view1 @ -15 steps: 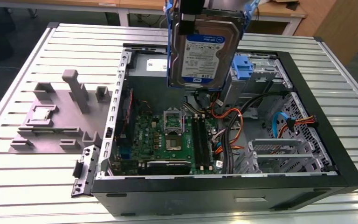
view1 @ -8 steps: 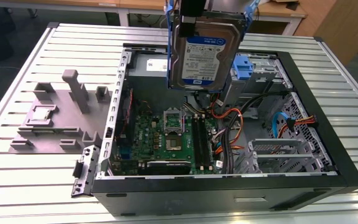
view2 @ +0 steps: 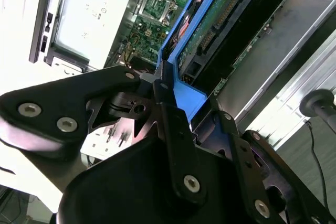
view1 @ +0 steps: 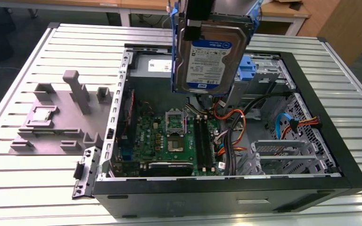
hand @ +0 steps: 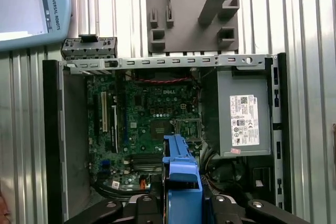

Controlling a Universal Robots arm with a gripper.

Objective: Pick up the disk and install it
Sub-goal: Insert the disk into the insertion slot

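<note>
The disk (view1: 209,59) is a silver hard drive with a blue-and-white label and blue side rails. It hangs upright in the air over the back half of the open computer case (view1: 231,181). My gripper (view1: 200,9) holds it from above, shut on the drive's blue-railed upper end. In the second wrist view the black fingers (view2: 173,124) clamp the blue rail (view2: 191,95), with the computer's motherboard beyond. In the first wrist view the blue rail (hand: 181,174) sticks out between the fingers, above the motherboard (hand: 152,119).
Inside the case lie the motherboard (view1: 175,136), orange and black cables (view1: 234,127), a metal drive cage (view1: 288,153), a blue bracket (view1: 250,66) and the grey power supply (hand: 244,114). A grey fixture plate (view1: 61,113) sits on the slatted table (view1: 30,188) at the exterior view's left.
</note>
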